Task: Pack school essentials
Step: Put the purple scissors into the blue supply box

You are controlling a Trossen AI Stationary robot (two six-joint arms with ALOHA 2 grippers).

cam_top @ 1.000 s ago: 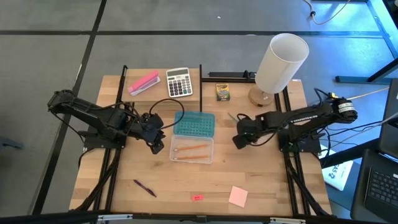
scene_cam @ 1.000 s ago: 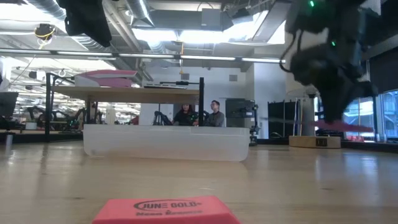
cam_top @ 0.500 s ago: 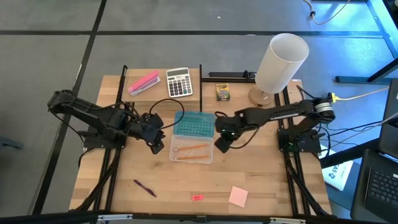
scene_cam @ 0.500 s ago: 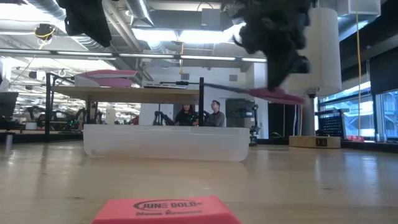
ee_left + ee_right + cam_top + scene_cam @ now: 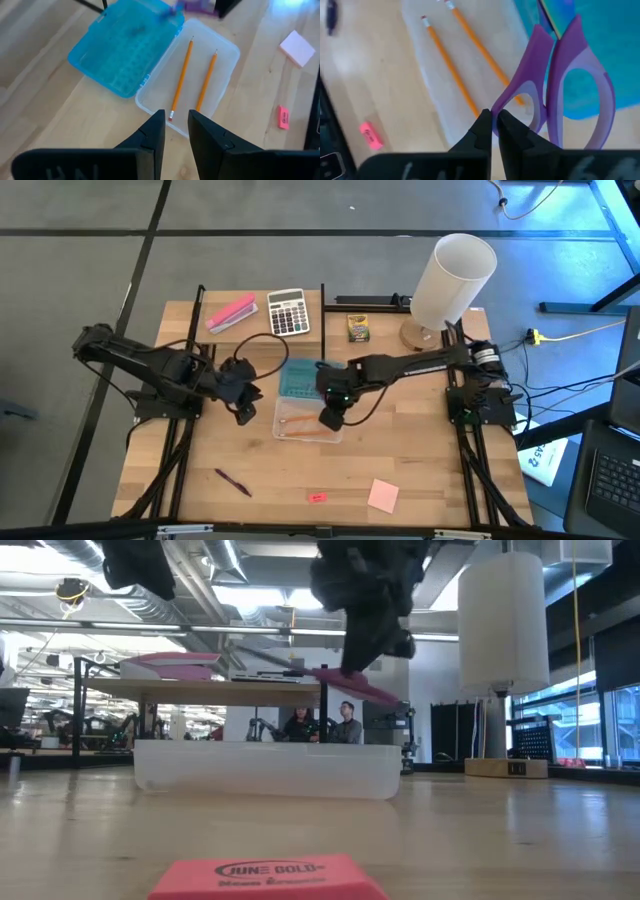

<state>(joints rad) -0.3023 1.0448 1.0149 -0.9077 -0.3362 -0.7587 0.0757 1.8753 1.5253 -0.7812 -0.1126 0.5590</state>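
High view shows the wooden table (image 5: 420,470) with the open clear case (image 5: 310,421) at its middle, its blue lid (image 5: 302,378) folded back on the far side. Two orange pencils (image 5: 308,423) already lie in the clear tray. The right arm reaches in from the right, and the right gripper (image 5: 331,418) hangs over the tray's right part, clamped tight on the purple-handled scissors (image 5: 555,90); the right wrist view shows the fingers pinching one handle loop, with the blades pointing out over the blue lid. The left gripper (image 5: 246,406) waits just left of the case, jaws narrowly apart and holding nothing.

Still on the table: the yellow-green crayon box (image 5: 357,327) at the far side, the pale pink sticky-note pad (image 5: 383,495) near right, the dark purple pen (image 5: 232,481) near left, and the tiny pink eraser (image 5: 317,497) at the near edge.

The step in hand appears to be lowering the scissors into the tray. To do it well, I would turn them to lie along the tray's long side, beside the pencils rather than across them, bring them low before letting go so they do not bounce out, and keep the blades clear of the lid's hinge.
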